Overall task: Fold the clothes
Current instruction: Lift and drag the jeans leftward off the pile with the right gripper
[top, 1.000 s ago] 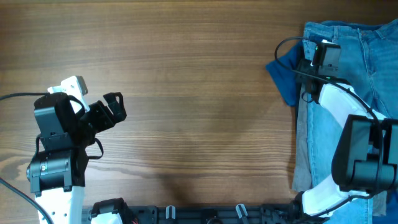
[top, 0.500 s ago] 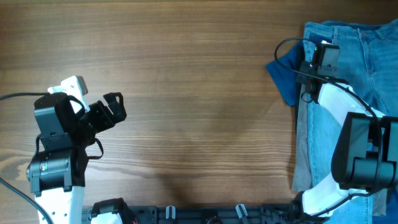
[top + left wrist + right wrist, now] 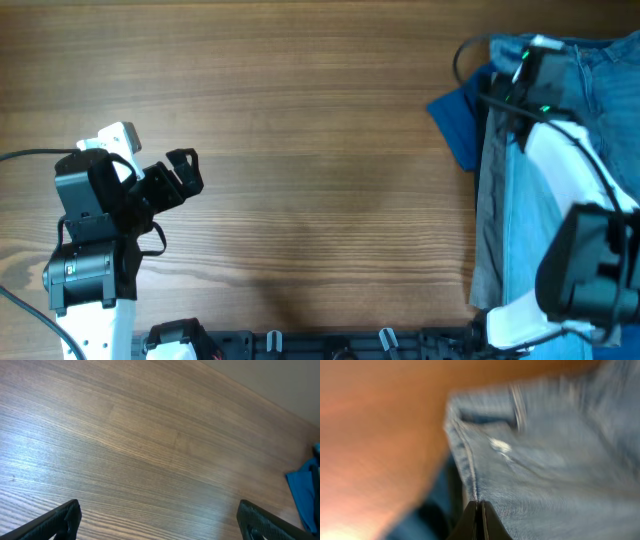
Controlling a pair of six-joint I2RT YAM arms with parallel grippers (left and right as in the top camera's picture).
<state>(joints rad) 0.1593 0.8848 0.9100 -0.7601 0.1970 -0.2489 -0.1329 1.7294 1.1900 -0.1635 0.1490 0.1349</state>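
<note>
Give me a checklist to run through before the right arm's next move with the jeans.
1. Right gripper shut on the jeans: ok, jaws closed at the seam edge.
2. Only the jeans pinched, not the dark blue garment beneath: cannot tell, the wrist view is blurred.
3. Left gripper open and off the cloth: ok, over bare table.
4. Room to lay the jeans out: ok, bare wood between the arms.
5. Whole jeans in view: not ok, they run off the overhead picture's right edge.
6. Grey garment free of the jeans: not ok, it lies under them.
</note>
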